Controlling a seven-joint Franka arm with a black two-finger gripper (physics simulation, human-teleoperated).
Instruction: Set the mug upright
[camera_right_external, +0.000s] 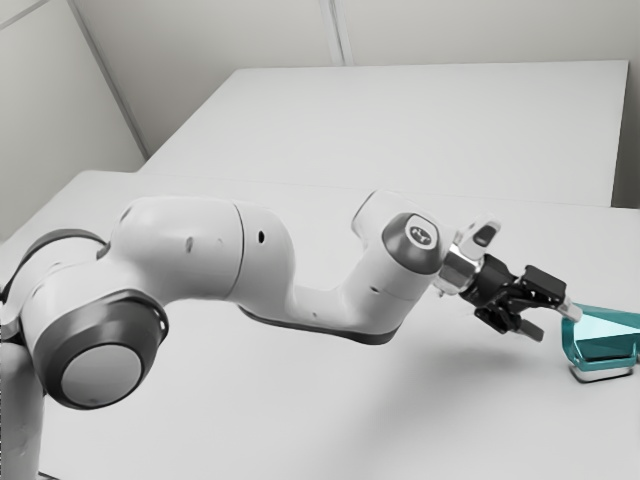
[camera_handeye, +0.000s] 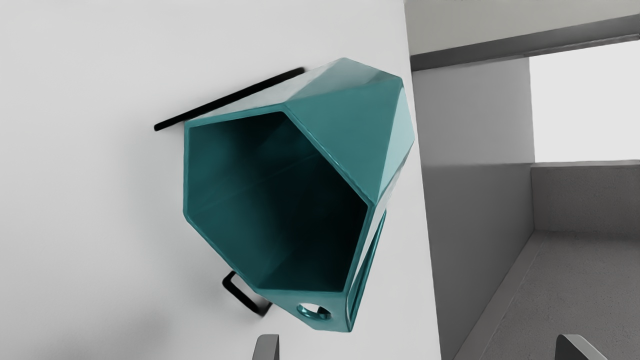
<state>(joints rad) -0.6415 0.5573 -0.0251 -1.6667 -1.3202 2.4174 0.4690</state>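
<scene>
Mug (camera_right_external: 608, 335) on its side before my spread hand (camera_right_external: 556, 322)

At the exterior view's left stands the rounded shoulder of my arm (camera_right_external: 190, 245), pale grey with darker bands at the joints. The arm runs over the white tabletop (camera_right_external: 250, 420), dips at its middle and rises again to the wrist. Behind it lies another pale, flat surface (camera_right_external: 430, 125), with light walls (camera_right_external: 45, 120) around.

Next along comes my hand, black, slanting down toward the exterior view's right. It is released: its two fingers (camera_handeye: 268, 347) stand wide apart, with nothing gripped between them.

Last, at the exterior view's right edge, is the teal, many-sided mug, partly cut off by the edge. It is not upright; it lies over, its mouth turned toward me. One of my fingertips overlaps its near edge in the exterior view, but in the wrist view both fingertips look clear of it.

Looking from my wrist, I see into the dark inside of the mug, past an angular rim. A thin black bar (camera_handeye: 235, 96) runs beside the mug. A small black loop (camera_handeye: 245, 296) pokes out near the rim, closer to my fingers; whether bar and loop join, I cannot tell. A teal strip (camera_handeye: 336, 304) with a round hole juts from the mug on the side nearer my fingertips. Past the mug, the tabletop ends, and a rough grey floor (camera_handeye: 570, 295) lies beyond.
</scene>
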